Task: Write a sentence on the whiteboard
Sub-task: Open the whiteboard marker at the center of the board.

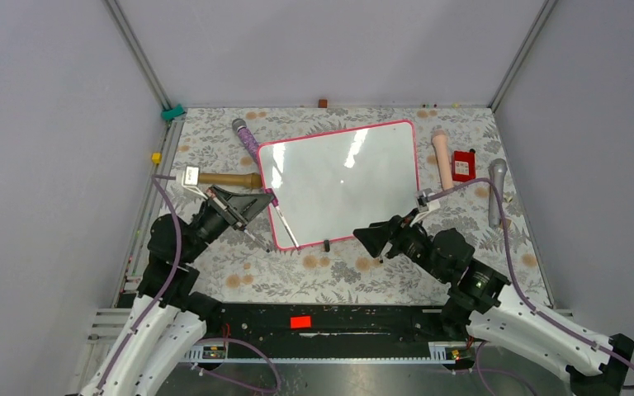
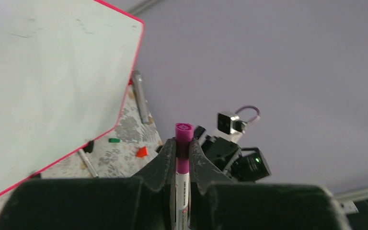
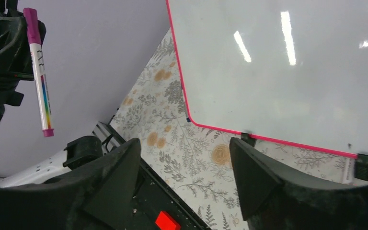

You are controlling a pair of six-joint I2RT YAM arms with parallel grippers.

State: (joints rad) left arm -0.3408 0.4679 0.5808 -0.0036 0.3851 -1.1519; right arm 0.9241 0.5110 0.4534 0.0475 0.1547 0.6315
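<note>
The whiteboard (image 1: 338,177), glossy white with a pink frame, lies tilted in the middle of the flowered tablecloth. Its face is blank and no sentence is in view on it. My left gripper (image 1: 266,200) hovers at the board's left edge, shut on a white marker (image 2: 183,136) whose magenta end pokes up between the fingertips. In the right wrist view the marker (image 3: 41,76) hangs upright from that gripper. My right gripper (image 3: 184,146) stands open and empty over the cloth, just off the board's near edge (image 3: 287,141). From above the right gripper (image 1: 373,238) sits by the board's near right corner.
A purple-handled tool (image 1: 248,136) and a wooden roller (image 1: 227,179) lie left of the board. A beige cylinder (image 1: 442,158), a red box (image 1: 463,165) and a grey stick (image 1: 497,190) lie to its right. Black clips (image 1: 326,244) sit on its near edge. Grey walls enclose the table.
</note>
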